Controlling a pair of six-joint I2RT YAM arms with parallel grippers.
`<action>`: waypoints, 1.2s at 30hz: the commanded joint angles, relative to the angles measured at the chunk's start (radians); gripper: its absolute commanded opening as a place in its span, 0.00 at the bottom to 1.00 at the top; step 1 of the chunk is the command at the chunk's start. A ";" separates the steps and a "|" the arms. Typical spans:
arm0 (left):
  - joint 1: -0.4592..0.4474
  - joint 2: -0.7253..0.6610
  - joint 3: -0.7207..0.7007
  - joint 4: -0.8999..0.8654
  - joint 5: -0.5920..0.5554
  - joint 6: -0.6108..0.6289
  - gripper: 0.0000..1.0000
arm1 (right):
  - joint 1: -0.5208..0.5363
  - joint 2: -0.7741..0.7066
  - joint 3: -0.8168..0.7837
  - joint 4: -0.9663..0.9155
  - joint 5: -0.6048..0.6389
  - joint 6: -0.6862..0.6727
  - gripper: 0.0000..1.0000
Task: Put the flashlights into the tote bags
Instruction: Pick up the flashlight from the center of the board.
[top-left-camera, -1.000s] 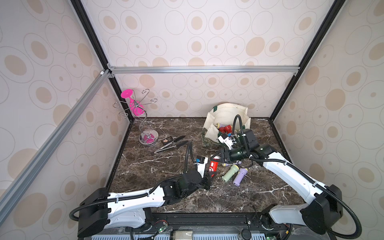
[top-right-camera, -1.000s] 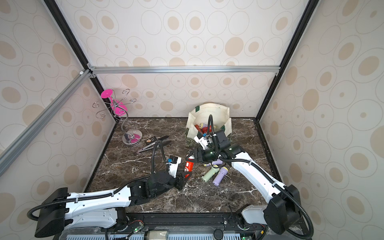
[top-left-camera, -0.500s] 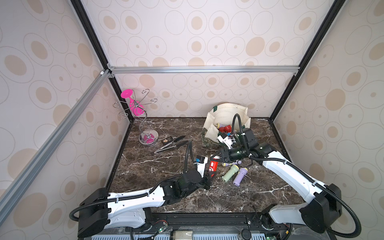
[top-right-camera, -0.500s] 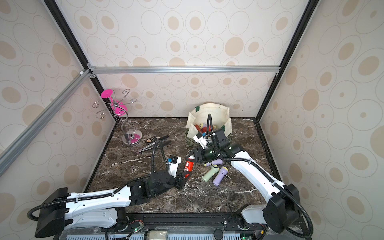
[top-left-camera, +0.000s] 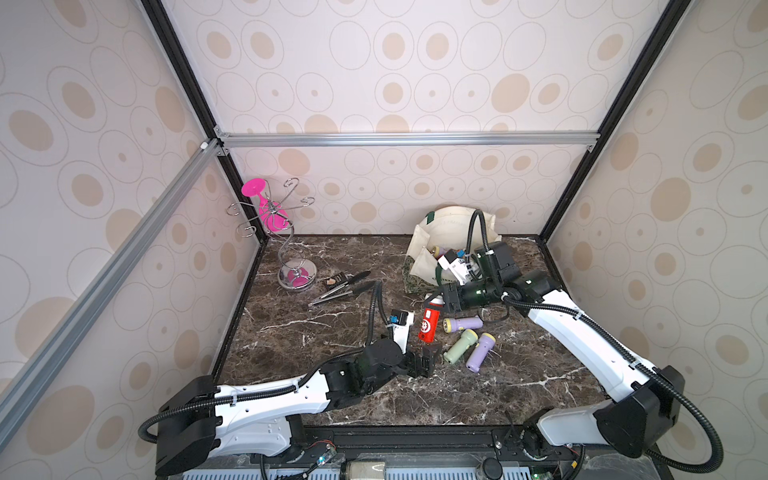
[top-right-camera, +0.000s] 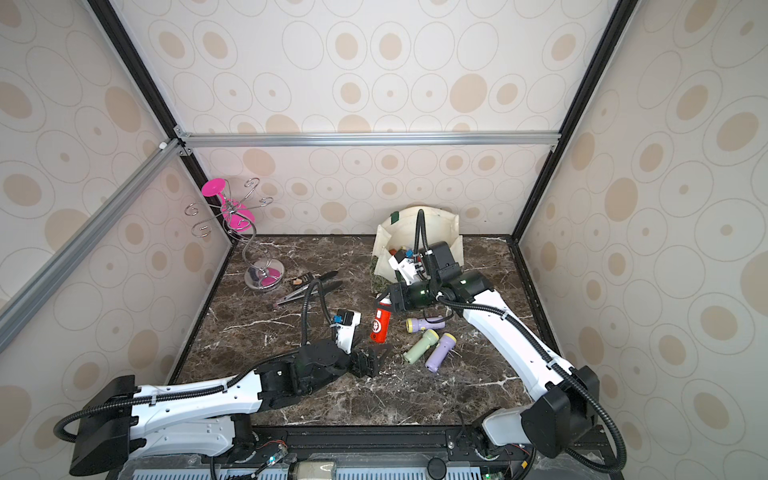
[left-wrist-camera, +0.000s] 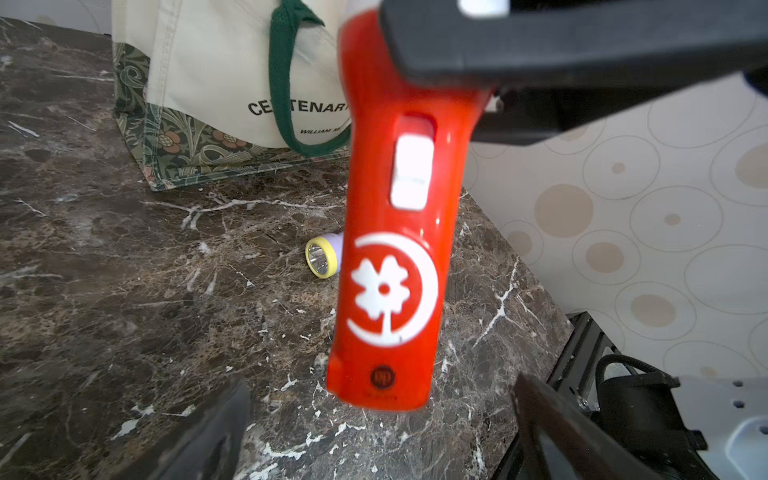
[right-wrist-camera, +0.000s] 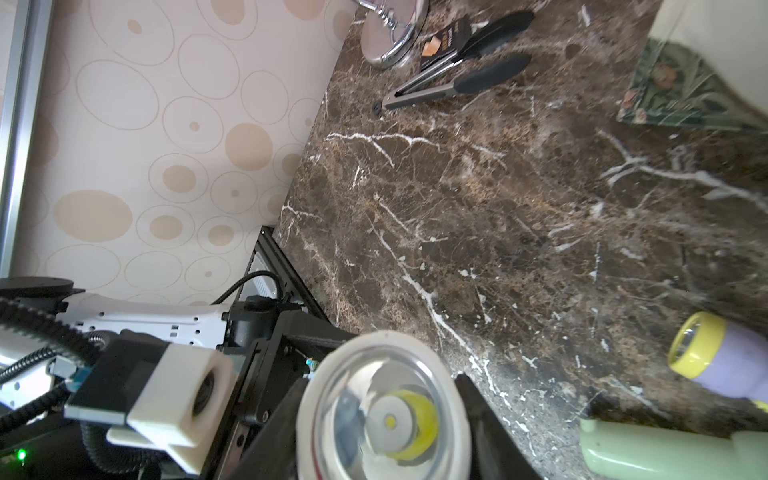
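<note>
While our right jaws grip the red flashlight (top-left-camera: 430, 325) by its head, our left jaws stand open.

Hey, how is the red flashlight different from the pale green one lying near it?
Markings: the red flashlight bears a white flower-and-crescent emblem and white switch; the pale green flashlight looks plain. State: the right gripper is shut on the red flashlight's head; the pale green flashlight lies free on the table, touched by no gripper. Both are stubby plastic torches outside the tote bag.
</note>
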 joint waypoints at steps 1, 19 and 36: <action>0.005 -0.011 0.009 0.009 -0.018 -0.004 1.00 | -0.032 0.034 0.088 -0.021 0.062 -0.028 0.00; 0.005 0.044 0.052 0.008 0.022 0.016 1.00 | -0.150 0.305 0.549 -0.026 0.314 0.007 0.00; 0.004 0.103 0.092 0.032 0.057 0.028 1.00 | -0.252 0.535 0.738 -0.061 0.438 -0.013 0.00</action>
